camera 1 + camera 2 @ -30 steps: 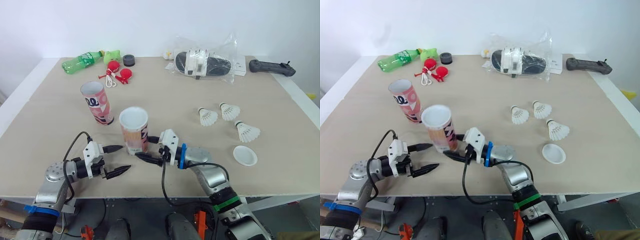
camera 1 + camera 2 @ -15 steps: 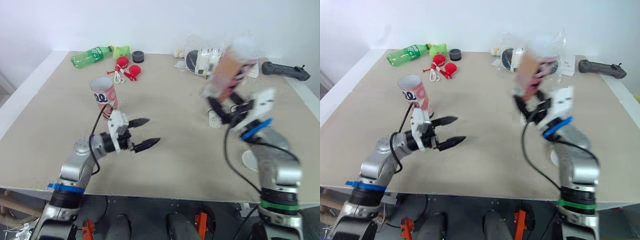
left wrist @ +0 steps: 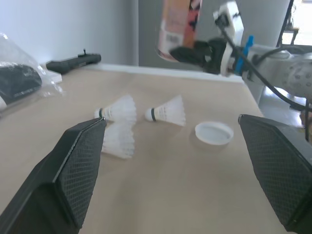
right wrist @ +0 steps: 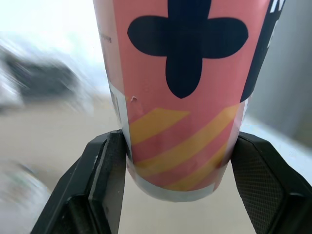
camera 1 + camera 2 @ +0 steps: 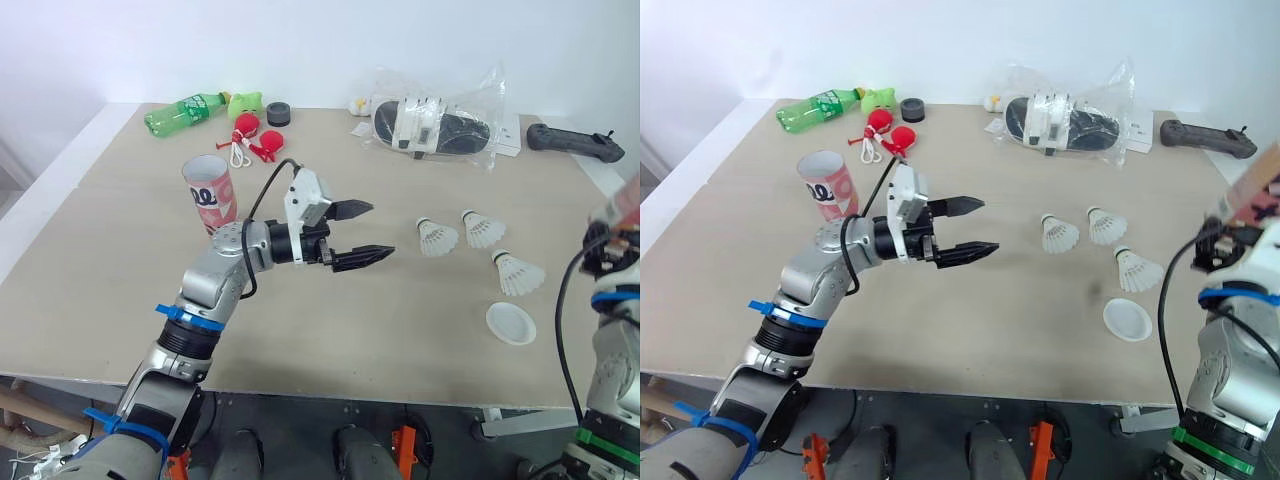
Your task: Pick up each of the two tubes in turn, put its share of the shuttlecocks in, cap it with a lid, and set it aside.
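Note:
My right gripper [image 4: 180, 181] is shut on a pink tube [image 5: 1262, 184] and holds it in the air past the table's right edge; the tube [image 3: 179, 23] is also in the left wrist view. The second pink tube [image 5: 210, 192] stands upright at the left of the table. My left gripper [image 5: 380, 230] hangs open over the table's middle, with nothing between its fingers [image 3: 73, 170]. To its right lie three white shuttlecocks [image 5: 436, 237], [image 5: 483, 230], [image 5: 518, 273]. A white lid [image 5: 510, 323] lies in front of them.
Along the table's back edge lie a green bottle [image 5: 185, 108], a green toy [image 5: 245, 102], red balls on a cord [image 5: 250, 145], a small black roll [image 5: 277, 115], a bagged slipper [image 5: 435, 125] and a black controller [image 5: 575, 140].
My right gripper has lifted the tube from the table's front middle and swung it up and out to the far right. My left gripper has moved forward and right, toward the shuttlecocks.

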